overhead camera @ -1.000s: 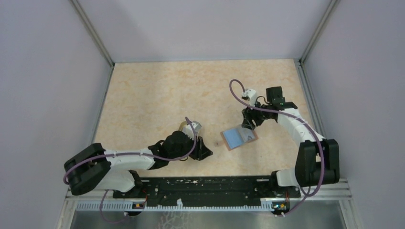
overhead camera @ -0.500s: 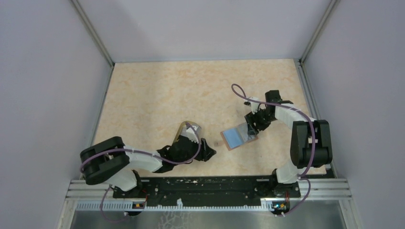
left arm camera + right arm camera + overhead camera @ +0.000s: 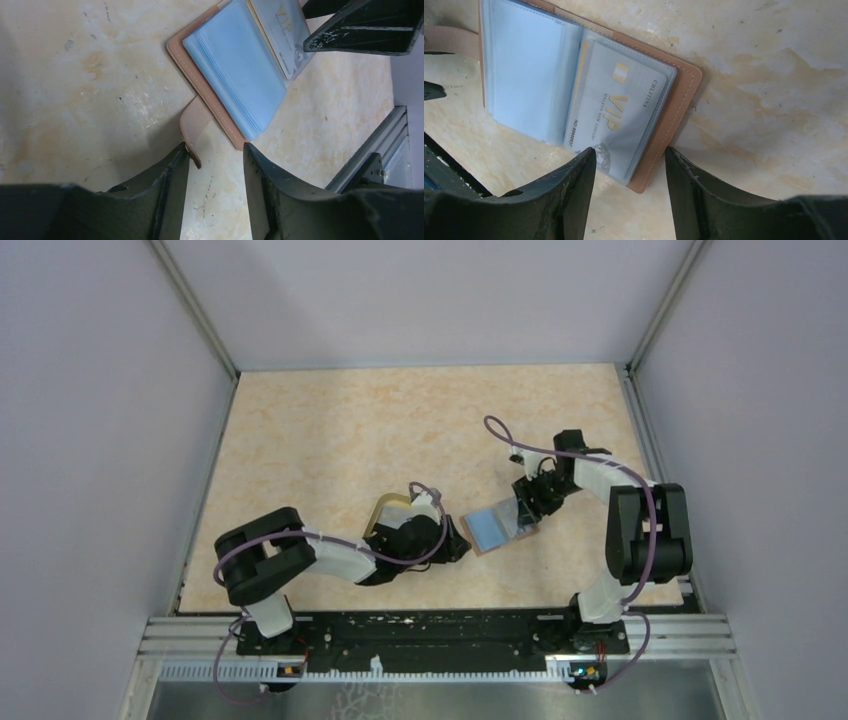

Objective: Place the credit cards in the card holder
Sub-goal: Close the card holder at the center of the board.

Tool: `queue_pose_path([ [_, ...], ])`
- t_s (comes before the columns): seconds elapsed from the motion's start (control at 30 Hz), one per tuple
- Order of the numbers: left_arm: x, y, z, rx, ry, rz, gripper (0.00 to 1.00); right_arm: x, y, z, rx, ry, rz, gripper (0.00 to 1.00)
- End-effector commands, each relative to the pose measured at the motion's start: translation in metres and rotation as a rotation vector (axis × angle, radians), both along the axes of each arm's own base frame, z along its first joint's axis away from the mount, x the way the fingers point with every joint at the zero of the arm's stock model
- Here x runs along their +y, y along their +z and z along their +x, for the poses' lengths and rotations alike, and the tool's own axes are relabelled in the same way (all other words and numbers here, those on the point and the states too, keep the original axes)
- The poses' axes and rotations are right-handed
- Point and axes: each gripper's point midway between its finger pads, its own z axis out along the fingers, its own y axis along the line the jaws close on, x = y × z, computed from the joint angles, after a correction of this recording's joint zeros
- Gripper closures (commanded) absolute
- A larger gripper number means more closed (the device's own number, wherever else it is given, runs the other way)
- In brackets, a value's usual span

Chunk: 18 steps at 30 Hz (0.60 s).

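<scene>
Credit card (image 3: 619, 110), sitting under a clear sleeve of the card holder (image 3: 684, 95), is showing large gold "VIP". Small dark lettering along one edge is reading roughly "CHLITINA". Near a corner: "NO", then digits beginning 8888. The fine line under VIP is too small to read.

The left arm (image 3: 335, 558) and right arm (image 3: 600, 475) are showing smooth white shells between bulky black joints. A thin purple cable (image 3: 486, 430) is running along each one in loose loops. The left hand (image 3: 215, 155) and right hand (image 3: 630, 160) are showing matt black, wedge-shaped fingers (image 3: 574, 195), their edges flecked with pale scuffs.
</scene>
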Motion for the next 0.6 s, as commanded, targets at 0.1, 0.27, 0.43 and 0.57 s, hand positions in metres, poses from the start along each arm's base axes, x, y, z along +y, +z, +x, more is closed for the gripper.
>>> queue_pose_path([
  [0.1, 0.006, -0.022, 0.012, 0.040, 0.087, 0.126, 0.65, 0.005, 0.005, 0.001, 0.023, -0.001, 0.044, 0.48],
  [0.27, 0.003, -0.008, 0.019, -0.011, 0.069, 0.178, 0.85, 0.012, 0.006, -0.003, 0.048, 0.005, 0.081, 0.50],
  [0.43, -0.011, 0.025, 0.020, -0.067, -0.004, 0.161, 0.93, 0.024, 0.010, -0.009, 0.090, 0.018, 0.160, 0.53],
  [0.57, -0.030, 0.043, 0.020, -0.099, -0.081, 0.143, 0.93, 0.033, 0.011, -0.015, 0.136, 0.027, 0.213, 0.56],
])
